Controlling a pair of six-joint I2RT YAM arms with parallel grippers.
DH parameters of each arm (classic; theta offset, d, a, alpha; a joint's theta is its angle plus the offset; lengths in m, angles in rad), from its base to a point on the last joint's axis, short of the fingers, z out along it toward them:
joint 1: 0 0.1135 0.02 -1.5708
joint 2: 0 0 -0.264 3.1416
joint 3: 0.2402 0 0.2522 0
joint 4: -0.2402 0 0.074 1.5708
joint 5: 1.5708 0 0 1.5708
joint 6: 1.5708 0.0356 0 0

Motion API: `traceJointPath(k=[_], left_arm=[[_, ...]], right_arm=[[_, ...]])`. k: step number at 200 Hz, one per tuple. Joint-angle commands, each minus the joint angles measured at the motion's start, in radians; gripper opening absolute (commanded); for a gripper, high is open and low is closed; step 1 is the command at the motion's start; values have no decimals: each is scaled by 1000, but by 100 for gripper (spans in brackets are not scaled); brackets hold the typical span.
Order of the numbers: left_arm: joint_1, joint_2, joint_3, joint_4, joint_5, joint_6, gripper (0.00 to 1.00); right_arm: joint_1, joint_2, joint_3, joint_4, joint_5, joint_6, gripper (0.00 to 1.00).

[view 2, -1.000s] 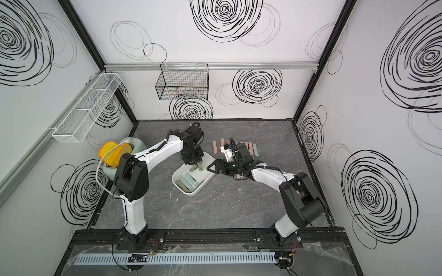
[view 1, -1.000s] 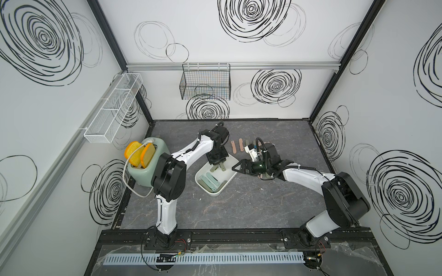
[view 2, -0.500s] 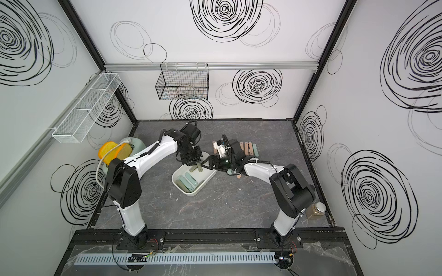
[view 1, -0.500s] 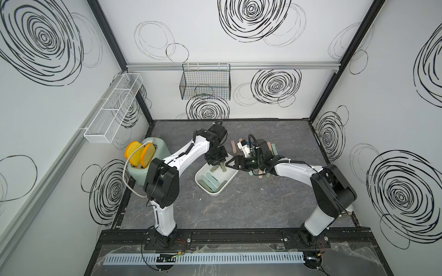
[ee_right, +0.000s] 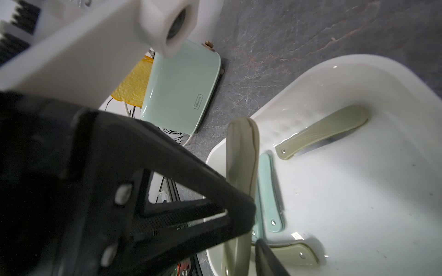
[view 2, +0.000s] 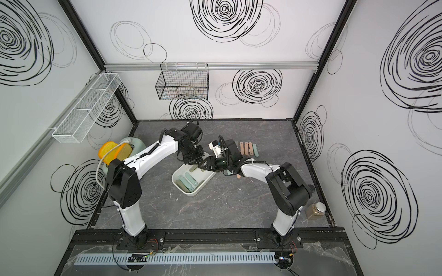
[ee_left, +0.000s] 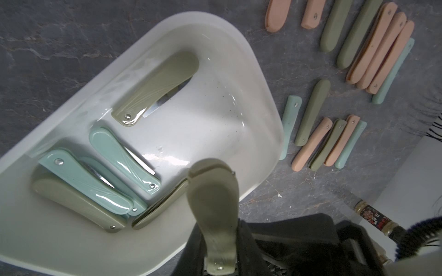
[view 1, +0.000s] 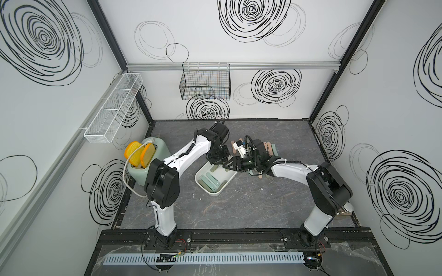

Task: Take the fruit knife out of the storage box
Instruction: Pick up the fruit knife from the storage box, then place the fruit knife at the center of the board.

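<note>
Handover stage above the shallow white plastic storage box with rounded corners (ee_left: 239, 71). The olive-green plastic folding fruit knife (ee_left: 212, 203) is clamped at its riveted end by the left gripper (view 1: 216, 160) and stands over the end of the box nearest both grippers. Whether its free rounded end clears the rim cannot be told. The knife is probably light and rigid. Its glossy handle looks slippery, and with the blade folded in no edge is exposed. A hold across the two flat faces at mid-handle should be the most secure, whereas a pinch on the narrow edges would let it twist. The left arm reaches from its base with the elbow bent and the wrist pitched down over the box. The right arm lies low across the grey marble-patterned table (ee_left: 299, 196), forearm nearly level, its tool pointing toward the left one. The jaws of the right gripper (view 1: 227, 165) stand on either side of the handle; whether they bear on it cannot be told. Other folded olive and mint knives (ee_left: 124, 160) lie in the box, and rows of pink, olive and mint knives (ee_left: 373, 47) lie beside it.
</note>
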Motion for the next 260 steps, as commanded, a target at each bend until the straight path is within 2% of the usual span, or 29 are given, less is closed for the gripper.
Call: traceJointPath(k=[1, 31, 54, 72, 111, 123, 143, 148, 153, 158, 169, 212, 260], left_arm=[[-11, -23, 23, -17, 18, 7, 13], [-15, -23, 18, -13, 22, 7, 13], [-15, -21, 21, -7, 26, 5, 13], [-15, -21, 22, -4, 30, 7, 13], [-15, -22, 23, 2, 36, 16, 15], [-14, -22, 26, 2, 31, 28, 21], [-11, -25, 26, 21, 43, 56, 38], [-10, -27, 24, 27, 43, 62, 47], [-9, -29, 24, 30, 39, 65, 66], [-8, -34, 22, 32, 32, 65, 80], [-5, -52, 3, 52, 22, 62, 99], [41, -158, -155, 213, 35, 48, 98], [107, -352, -439, 420, 56, 45, 98]], right_arm=[[5, -4, -1, 59, -18, 28, 45], [5, 0, -12, 92, -27, 54, 32], [5, 6, -17, 109, -35, 66, 17], [4, 5, -18, 115, -36, 70, 0], [4, 0, -20, 109, -31, 67, 0], [3, -3, -18, 102, -28, 63, 0], [3, -11, -17, 81, -17, 52, 0], [2, -12, -18, 77, -15, 52, 0], [2, -16, -19, 74, -14, 51, 0], [0, -19, -20, 73, -14, 50, 0], [-1, -28, -25, 65, -10, 48, 0], [-41, -90, -69, 2, 6, 13, 0], [-168, -185, -148, -99, 26, -57, 0]])
